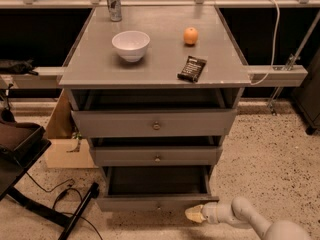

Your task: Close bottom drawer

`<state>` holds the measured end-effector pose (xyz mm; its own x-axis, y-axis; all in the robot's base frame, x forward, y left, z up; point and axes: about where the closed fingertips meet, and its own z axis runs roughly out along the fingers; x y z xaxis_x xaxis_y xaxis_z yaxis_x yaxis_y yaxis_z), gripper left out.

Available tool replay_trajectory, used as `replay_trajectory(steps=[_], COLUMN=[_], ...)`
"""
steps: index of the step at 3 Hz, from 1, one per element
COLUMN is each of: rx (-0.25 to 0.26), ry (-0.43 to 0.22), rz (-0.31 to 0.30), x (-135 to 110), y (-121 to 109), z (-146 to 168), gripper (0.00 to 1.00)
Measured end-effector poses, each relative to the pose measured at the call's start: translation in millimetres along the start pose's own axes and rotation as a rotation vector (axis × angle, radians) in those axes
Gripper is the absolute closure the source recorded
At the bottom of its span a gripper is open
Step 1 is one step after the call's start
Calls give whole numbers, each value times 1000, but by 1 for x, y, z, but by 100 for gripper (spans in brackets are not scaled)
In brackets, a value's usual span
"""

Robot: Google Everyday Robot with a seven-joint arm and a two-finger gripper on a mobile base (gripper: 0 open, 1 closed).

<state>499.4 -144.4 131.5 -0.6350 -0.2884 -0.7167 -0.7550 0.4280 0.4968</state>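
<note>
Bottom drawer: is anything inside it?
The visible floor of the bottom drawer looks bare and dark. Its back is hidden under the middle drawer. The gripper sits outside, by a front corner.

Dim, warm light from overhead. Cabinet top (160, 69) is darker than the floor, with faint sheen and no hard glare. White bowl (130, 45) casts small soft shadow at its base. Deep shadow inside open bottom drawer (155, 203) and under top's overhang. Background at 12 o'clock near black. Pale gripper (195, 214) at 5 o'clock catches light, just beside drawer's front corner. Speckled floor (265, 149) evenly lit.
</note>
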Motion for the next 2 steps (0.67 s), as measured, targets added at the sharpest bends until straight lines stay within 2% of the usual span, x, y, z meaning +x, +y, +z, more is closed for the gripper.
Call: replay_trajectory(steps=[2], rx=[32], ry=[-11], rz=[-27], x=[-30], y=[-34], z=[0], gripper=[100])
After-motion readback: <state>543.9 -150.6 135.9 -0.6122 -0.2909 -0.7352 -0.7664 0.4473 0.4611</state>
